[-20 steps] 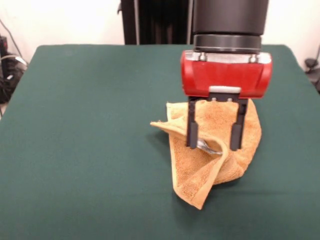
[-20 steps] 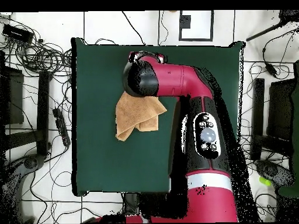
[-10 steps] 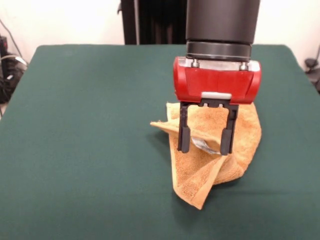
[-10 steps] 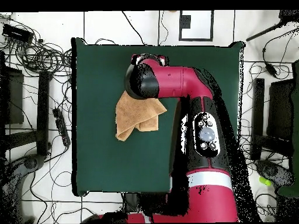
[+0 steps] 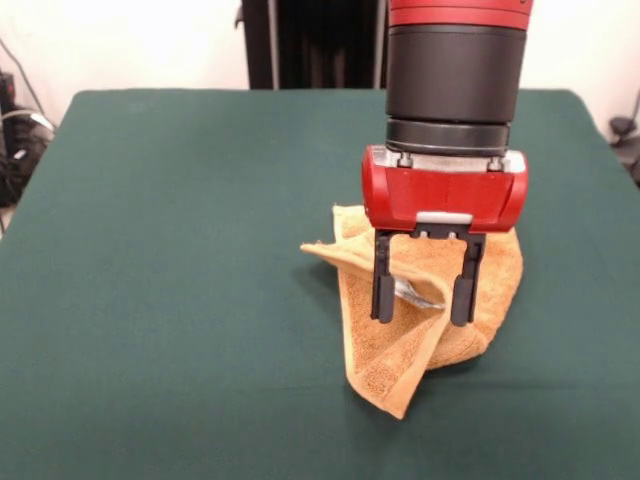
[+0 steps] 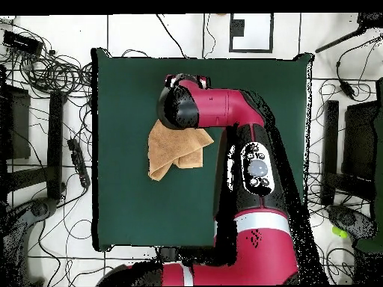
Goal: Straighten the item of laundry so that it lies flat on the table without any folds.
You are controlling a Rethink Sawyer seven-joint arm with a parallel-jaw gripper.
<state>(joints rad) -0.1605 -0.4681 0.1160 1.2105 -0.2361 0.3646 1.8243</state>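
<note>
Task not yet accomplished: the orange terry towel [image 5: 430, 300] lies crumpled and folded over itself (a flap doubled across its middle) near the desk [image 5: 170, 300] centre, with the gripper [image 5: 421, 305] spread open above it, holding nothing.

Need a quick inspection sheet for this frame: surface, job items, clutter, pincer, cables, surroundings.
Surface: dark green table, bare apart from the cloth and a small silver metal object in its fold.
Job's things: orange-yellow towel crumpled, a flap folded over, not flat.
Clutter: nothing else seen on the table.
Grippers: pincer open, fingers pointing down over the towel's fold, holding nothing; contact with the cloth cannot be told.
Cables: many loose black cables on the floor around the table in the overhead view.
Surroundings: white tiled floor, dark equipment at the sides.
</note>
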